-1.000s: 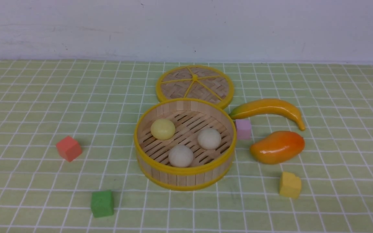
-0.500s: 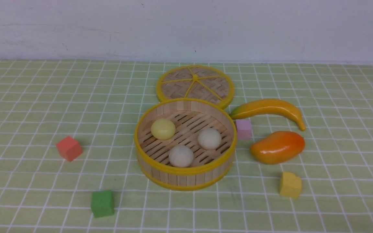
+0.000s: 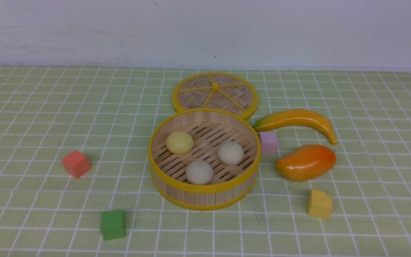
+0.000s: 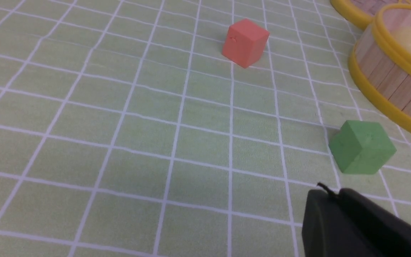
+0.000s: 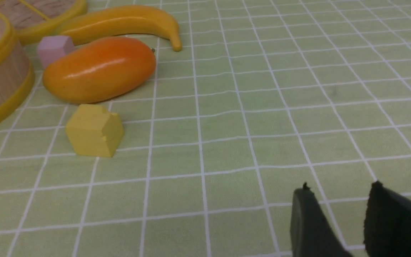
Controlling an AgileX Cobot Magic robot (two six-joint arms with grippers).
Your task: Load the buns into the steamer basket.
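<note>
Left end effector (image 4: 328,194) hangs low over the table (image 4: 120,142), fingers together w/ no visible gap, nothing held — green cube (image 4: 361,146) sits just beyond it, red cube (image 4: 245,42) farther off. Right end effector (image 5: 337,191) has fingers apart w/ bare cloth showing between them, empty, well apart from yellow cube (image 5: 94,130).

Neither arm shows in front view. All 3 buns lie inside the steamer basket (image 3: 204,187) on its slatted floor: pale yellow bun (image 3: 179,142) at back left, one off-white bun (image 3: 231,152) at right, other off-white bun (image 3: 199,171) at front — none touching. Woven lid (image 3: 214,93) lies flat behind the basket. Right of basket: pink cube (image 3: 268,142) just beside the rim, banana (image 3: 296,119) behind it, mango (image 3: 305,162) near
</note>
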